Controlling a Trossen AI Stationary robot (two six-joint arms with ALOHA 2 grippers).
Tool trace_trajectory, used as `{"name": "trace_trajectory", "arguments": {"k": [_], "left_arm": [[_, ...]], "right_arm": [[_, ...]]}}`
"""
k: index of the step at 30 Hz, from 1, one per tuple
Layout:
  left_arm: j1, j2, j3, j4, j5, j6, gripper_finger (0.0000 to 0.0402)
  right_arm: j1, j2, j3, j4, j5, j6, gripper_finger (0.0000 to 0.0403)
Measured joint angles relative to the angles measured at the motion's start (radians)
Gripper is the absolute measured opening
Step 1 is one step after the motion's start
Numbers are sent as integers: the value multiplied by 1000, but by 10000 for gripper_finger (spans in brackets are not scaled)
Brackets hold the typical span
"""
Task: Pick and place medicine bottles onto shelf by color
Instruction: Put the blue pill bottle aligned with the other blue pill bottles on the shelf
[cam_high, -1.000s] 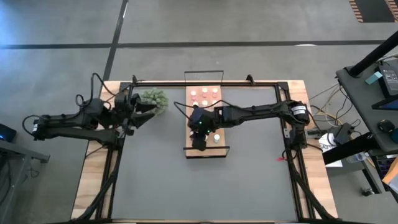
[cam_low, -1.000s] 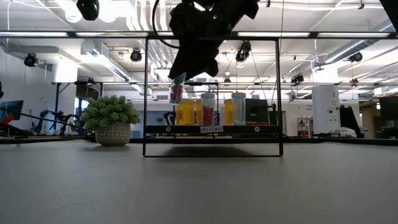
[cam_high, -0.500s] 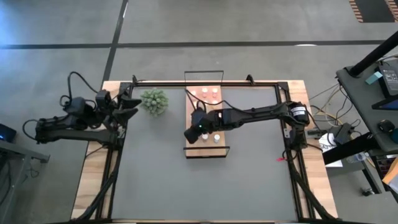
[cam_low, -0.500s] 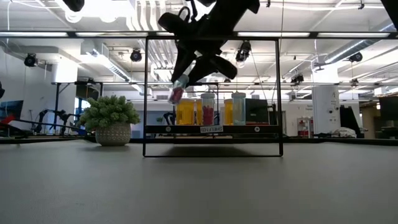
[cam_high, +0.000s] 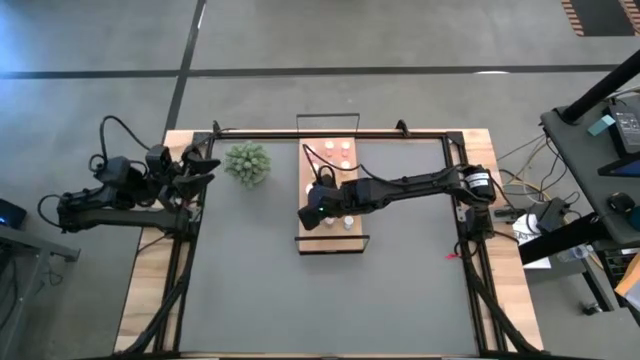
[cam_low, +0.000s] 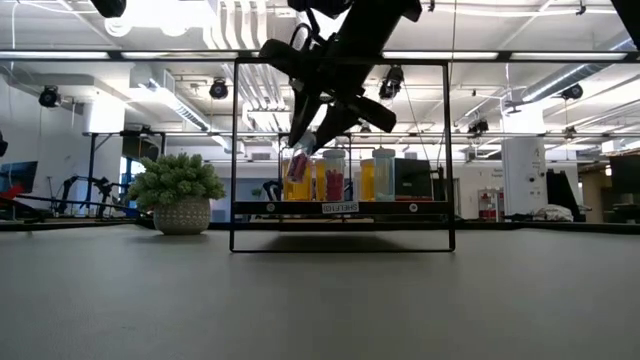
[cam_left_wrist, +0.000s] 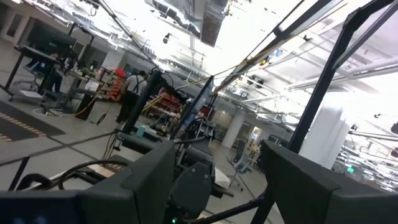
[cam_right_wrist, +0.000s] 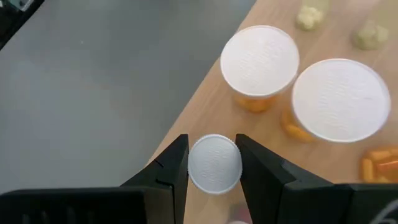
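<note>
Gripping a small white-capped bottle (cam_right_wrist: 214, 163) by its cap, the right gripper (cam_right_wrist: 214, 167) has its jaws clenched tight on either side of it. From the low view the bottle (cam_low: 298, 165) hangs tilted, pink-bodied, just above the near left part of the shelf (cam_high: 306, 233), in front of the bottles already standing there. The right arm reaches in level from the bench's right side, stretched out long across to the shelf, its wrist bent down over the board's left edge. Past the held bottle, two larger orange bottles (cam_right_wrist: 260, 65) with white caps stand side by side on the light wood. From above I count about six pink-topped bottles at the far end of the shelf (cam_high: 328, 150) and two whitish ones near the right gripper (cam_high: 312, 212). The left gripper (cam_high: 205, 165) waits at the bench's left edge, its jaws spread and holding nothing, beside the one green spiky plant (cam_high: 247, 162).
</note>
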Motion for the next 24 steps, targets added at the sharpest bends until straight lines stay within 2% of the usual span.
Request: {"name": "trace_trajectory", "arguments": {"k": [8, 14, 20, 24], "left_arm": [[0, -31, 0, -8, 0, 1, 224], [0, -59, 0, -70, 1, 1, 224], [0, -81, 0, -131, 1, 1, 224], [0, -88, 0, -161, 1, 0, 224]], "right_arm": [[0, 19, 12, 6, 1, -46, 107], [0, 19, 48, 11, -26, -352, 107], [-3, 19, 93, 12, -208, -711, 107], [-18, 18, 137, -8, -474, -999, 107]]}}
